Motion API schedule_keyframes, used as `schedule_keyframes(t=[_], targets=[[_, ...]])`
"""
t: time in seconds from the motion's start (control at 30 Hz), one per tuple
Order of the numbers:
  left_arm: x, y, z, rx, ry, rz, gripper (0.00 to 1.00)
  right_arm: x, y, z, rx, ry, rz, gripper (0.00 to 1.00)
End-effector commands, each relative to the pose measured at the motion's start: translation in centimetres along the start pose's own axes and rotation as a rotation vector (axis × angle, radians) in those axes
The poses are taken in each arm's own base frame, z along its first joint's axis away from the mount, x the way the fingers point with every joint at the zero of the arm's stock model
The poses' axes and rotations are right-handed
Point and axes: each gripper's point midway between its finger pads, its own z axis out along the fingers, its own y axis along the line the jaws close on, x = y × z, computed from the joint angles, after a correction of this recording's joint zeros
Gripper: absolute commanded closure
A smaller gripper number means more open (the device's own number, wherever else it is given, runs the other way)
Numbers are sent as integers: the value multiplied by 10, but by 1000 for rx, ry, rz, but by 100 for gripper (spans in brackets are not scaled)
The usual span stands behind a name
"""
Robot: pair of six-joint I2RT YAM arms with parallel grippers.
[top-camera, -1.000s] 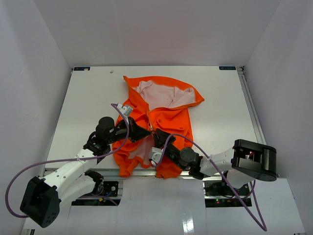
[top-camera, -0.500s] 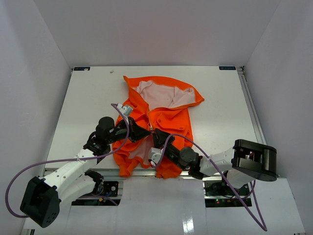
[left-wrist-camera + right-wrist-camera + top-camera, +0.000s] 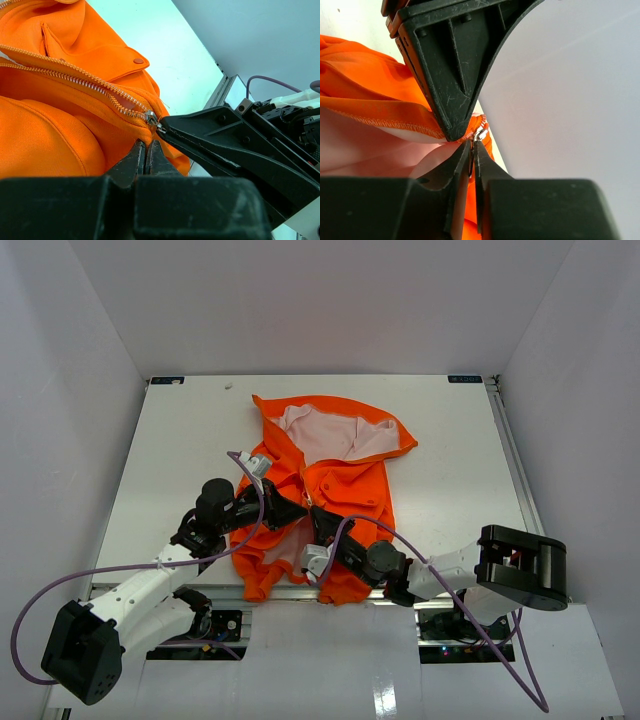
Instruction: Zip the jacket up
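The orange jacket (image 3: 350, 480) lies on the white table (image 3: 170, 440), collar far, its pale lining showing at the top. Its zipper is open above the slider (image 3: 151, 118), low on the front. My left gripper (image 3: 298, 512) is shut on the jacket's orange fabric (image 3: 60, 135) just under the slider, as the left wrist view (image 3: 146, 146) shows. My right gripper (image 3: 313, 512) comes in from the right and is shut on the small metal zipper pull (image 3: 480, 133); its closed tip (image 3: 472, 146) meets the left gripper's fingers (image 3: 450, 65) there.
A metal rail (image 3: 513, 470) runs along the table's right edge. White walls stand on three sides. Purple cables (image 3: 60, 590) loop from both arms over the near edge. The jacket's hem (image 3: 255, 585) hangs at the table's front edge.
My right gripper and forearm have shifted slightly to the left. The left arm and the jacket look the same.
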Motion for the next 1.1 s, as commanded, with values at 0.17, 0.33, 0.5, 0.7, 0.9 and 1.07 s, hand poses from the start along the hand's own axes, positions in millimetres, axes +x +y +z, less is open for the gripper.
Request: schedule_keyframes(t=[0.17,0.33,0.5,0.7,0.9,1.07], targets=[[-12,-10,-1,34,-27,29,100,-39,-98,-11,406,-162,195,92],[-8,-9,-1,39,-13,31,100,-39,-110,-7,426,-148,182,92],[-1,-9,0,49,13,18,100,-37,-116,17,346,-103,164,92],[3,-14,0,72,22,22,100,-26,-113,32,224,-54,175,92],[1,-25,-2,108,20,44,100,-9,-107,43,82,-15,241,92],[3,-30,-4,127,21,48,100,5,-108,50,41,-1,280,92]])
